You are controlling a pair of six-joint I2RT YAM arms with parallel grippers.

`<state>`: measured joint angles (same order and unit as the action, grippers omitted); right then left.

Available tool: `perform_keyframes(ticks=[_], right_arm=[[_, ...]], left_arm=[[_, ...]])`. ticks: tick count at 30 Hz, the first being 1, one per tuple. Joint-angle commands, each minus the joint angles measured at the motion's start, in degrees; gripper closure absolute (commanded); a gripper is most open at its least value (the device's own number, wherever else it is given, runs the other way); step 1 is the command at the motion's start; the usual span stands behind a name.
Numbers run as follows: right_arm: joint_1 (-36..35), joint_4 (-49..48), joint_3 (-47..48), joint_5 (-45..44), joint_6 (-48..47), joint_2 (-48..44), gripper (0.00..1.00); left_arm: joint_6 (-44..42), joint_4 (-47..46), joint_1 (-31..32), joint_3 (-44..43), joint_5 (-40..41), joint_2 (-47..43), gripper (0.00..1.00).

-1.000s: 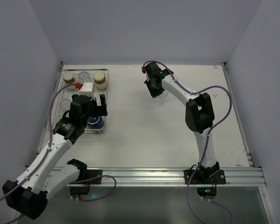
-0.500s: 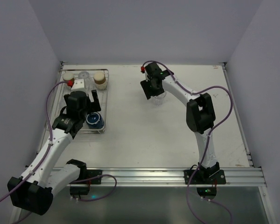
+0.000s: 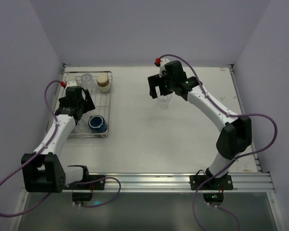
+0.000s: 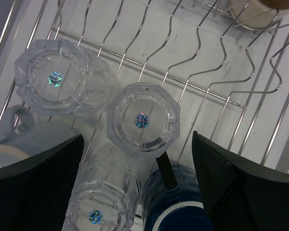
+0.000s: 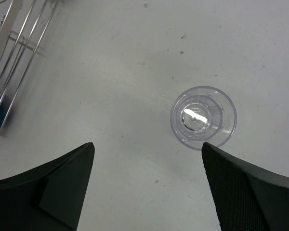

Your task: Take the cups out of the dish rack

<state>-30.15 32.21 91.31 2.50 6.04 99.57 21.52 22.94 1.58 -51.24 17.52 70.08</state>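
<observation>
Clear ridged tumblers, navy mug, silver rack

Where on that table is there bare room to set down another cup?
Bare table lies between the dish rack and the clear cup, and along the front rail. The rack itself is crowded with cups.

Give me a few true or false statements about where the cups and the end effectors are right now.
1. A clear cup stands on the table, outside the dish rack. True.
2. The right end effector is shut on that cup. False: it is open above it, not touching.
3. The dark blue mug sits on the bare table. False: it is in the rack.
4. The left end effector is open over clear tumblers in the rack. True.
</observation>
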Motion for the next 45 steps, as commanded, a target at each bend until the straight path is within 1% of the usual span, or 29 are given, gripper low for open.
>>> perform_keyframes(ticks=[1, 5, 10, 12, 16, 19, 20, 21, 22, 23, 24, 25, 29, 32, 33, 34, 36, 37, 38, 41, 44, 45], right_arm=[[0.09, -6.10, -2.71, 2.68, 1.51, -2.88, 0.06], [0.09, -10.92, -6.74, 6.46, 2.74, -7.36, 0.07], [0.09, -12.25, -8.07, 8.22, 3.36, -10.35, 0.08], [0.09, -12.78, -8.78, 10.40, 3.45, -12.10, 0.08], [0.01, -14.98, -10.45, 14.19, 4.94, -15.27, 0.08], [0.09, -16.12, -11.50, 14.72, 5.47, -16.60, 0.08], [0.01, -16.04, -11.59, 14.46, 5.56, -16.60, 0.08], [0.01, -16.03, -11.68, 14.37, 5.65, -16.69, 0.08], [0.09, -16.03, -11.68, 14.37, 5.73, -16.60, 0.08], [0.09, -16.12, -11.68, 14.37, 5.82, -16.60, 0.08], [0.09, -16.12, -11.68, 14.37, 5.91, -16.51, 0.08], [0.01, -16.12, -11.59, 14.72, 6.08, -16.51, 0.08], [0.09, -16.64, -11.85, 16.48, 6.70, -17.56, 0.08], [0.09, -17.70, -12.73, 17.62, 7.58, -18.97, 0.07], [0.09, -17.88, -12.91, 17.62, 7.75, -19.15, 0.07], [0.09, -17.71, -13.00, 17.71, 7.84, -19.41, 0.07], [0.01, -17.88, -13.08, 17.97, 8.72, -19.76, 0.06], [0.01, -18.75, -13.43, 18.85, 9.24, -19.94, 0.06], [-0.08, -19.37, -13.70, 19.64, 9.86, -20.11, 0.06], [-0.17, -24.54, -15.63, 24.64, 14.95, -20.29, 0.05], [-0.17, -32.97, -18.96, 29.47, 22.50, -20.55, 0.05], [-0.26, -35.61, -19.84, 30.19, 26.35, -20.73, 0.05]], left_arm=[[0.55, -4.04, -1.58, -3.25, -2.83, 2.24, 0.05], [0.37, -2.81, -1.58, -7.19, -2.76, 6.37, 0.08], [0.54, -2.64, -1.58, -8.96, -1.61, 11.91, 0.10], [0.80, -1.76, -1.58, -9.49, -1.35, 13.58, 0.12], [0.98, -2.11, -1.58, -8.79, -1.00, 14.03, 0.12], [0.81, -2.46, -1.58, -8.78, -0.82, 14.73, 0.14], [0.72, -2.46, -1.58, -8.79, -0.82, 15.08, 0.16], [0.72, -2.55, -1.58, -8.79, -0.91, 15.52, 0.22], [0.72, -2.55, -1.58, -8.87, -0.99, 15.61, 0.25], [0.72, -2.46, -1.58, -8.79, -1.08, 15.70, 0.33], [0.81, -2.46, -1.58, -8.79, -1.34, 15.70, 0.34], [0.98, -2.29, -1.58, -8.61, -1.43, 15.61, 0.35], [1.33, -1.05, -1.58, -7.65, -2.14, 15.96, 0.29], [1.07, -0.88, -1.58, -7.91, -2.31, 16.31, 0.30], [1.16, -0.88, -1.58, -8.17, -2.31, 16.31, 0.32], [0.98, -0.88, -1.58, -8.34, -2.49, 16.23, 0.43], [0.81, -0.88, -1.58, -9.13, -2.32, 15.00, 0.59], [0.72, -0.88, -1.58, -9.49, -2.23, 14.12, 0.74], [0.63, -1.05, -1.58, -9.84, -1.53, 11.94, 0.79], [0.72, -1.67, -1.58, -11.07, -0.39, 7.28, 0.88], [0.89, -2.20, -1.58, -11.69, 0.15, 3.50, 0.89], [1.07, -2.20, -1.58, -11.69, 0.06, 2.61, 0.90]])
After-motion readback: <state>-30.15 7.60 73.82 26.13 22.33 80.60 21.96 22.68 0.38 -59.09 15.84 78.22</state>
